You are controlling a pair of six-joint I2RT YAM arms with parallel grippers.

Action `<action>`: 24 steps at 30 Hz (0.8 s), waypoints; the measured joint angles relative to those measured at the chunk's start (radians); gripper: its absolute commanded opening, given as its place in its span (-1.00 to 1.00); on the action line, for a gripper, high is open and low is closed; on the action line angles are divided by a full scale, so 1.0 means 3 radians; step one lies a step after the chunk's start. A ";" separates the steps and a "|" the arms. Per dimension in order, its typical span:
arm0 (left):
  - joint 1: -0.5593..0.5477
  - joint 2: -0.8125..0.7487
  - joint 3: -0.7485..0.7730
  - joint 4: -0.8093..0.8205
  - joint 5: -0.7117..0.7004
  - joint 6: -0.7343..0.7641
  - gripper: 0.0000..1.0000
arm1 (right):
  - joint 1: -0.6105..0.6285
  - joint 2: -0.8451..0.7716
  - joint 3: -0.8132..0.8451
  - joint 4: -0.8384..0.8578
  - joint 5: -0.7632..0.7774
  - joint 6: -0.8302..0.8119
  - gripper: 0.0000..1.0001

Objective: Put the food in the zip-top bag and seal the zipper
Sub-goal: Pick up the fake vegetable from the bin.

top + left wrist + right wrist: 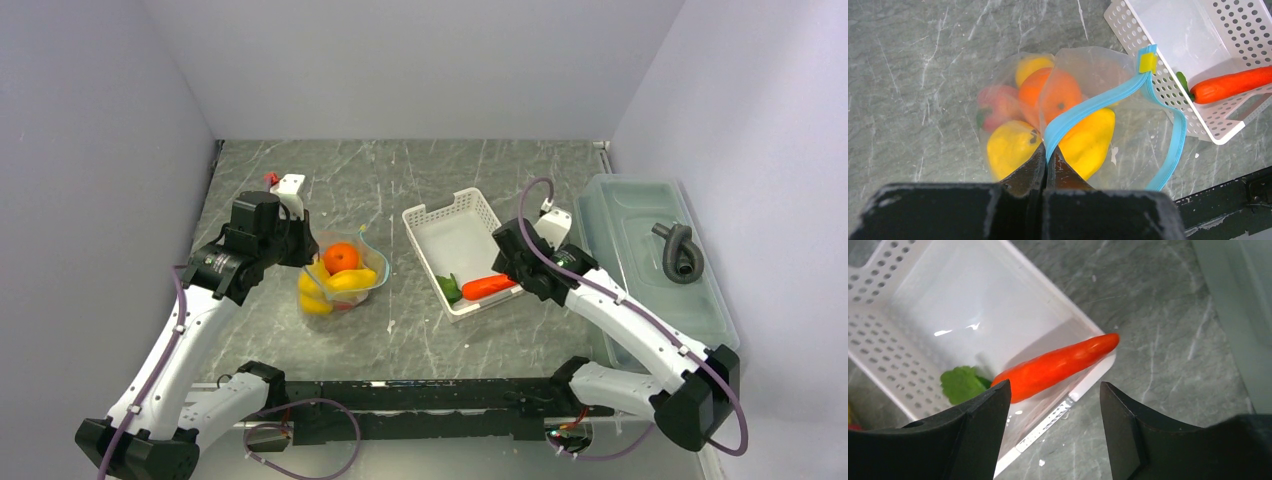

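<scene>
Grey marbled table [400,180] carries all items. The large translucent lidded plastic bin [640,260] stands at the right edge, with a grey coiled tube-like piece [680,252] on its lid. The white perforated plastic basket [440,212] sits at mid-table, just beside the bin. The clear soft plastic zip-top bag [340,285] stands left of the basket, apart from it, mouth upward and gaping. The left end effector [1045,160] has its fingers pressed together, pinching the thin teal-blue zipper strip [1088,110] at the bag's near edge. The right end effector [1053,405] hangs over the basket's near corner, fingers spread, not touching anything. Between them in the wrist view lies the long glossy orange-red toy carrot [1058,367], inside the basket, its tip against the corner wall. In the bag: a round glossy orange [341,257] uppermost, yellow lemon-like pieces [1088,142] below it, a red pepper-like piece [998,102] blurred through the plastic. A small green leafy piece [960,384] lies in the basket touching the carrot's thick end. A small yellow slider tab [1148,62] sits at the zipper strip's far end.
</scene>
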 measured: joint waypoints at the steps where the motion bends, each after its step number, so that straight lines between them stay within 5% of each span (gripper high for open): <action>1: 0.0000 -0.0001 0.0000 0.0000 0.0006 0.0000 -1.00 | -0.0047 0.0001 -0.0019 0.0003 0.0015 0.0006 0.41; 13: 0.0000 -0.0003 0.0000 0.0000 0.0029 0.0000 -1.00 | -0.0519 0.0023 -0.0261 0.0196 -0.0137 -0.0289 0.53; 24: 0.0000 -0.0003 0.0000 0.0000 0.0038 -0.0001 -1.00 | -0.0935 0.0061 -0.0498 0.0618 -0.0614 -0.0710 0.40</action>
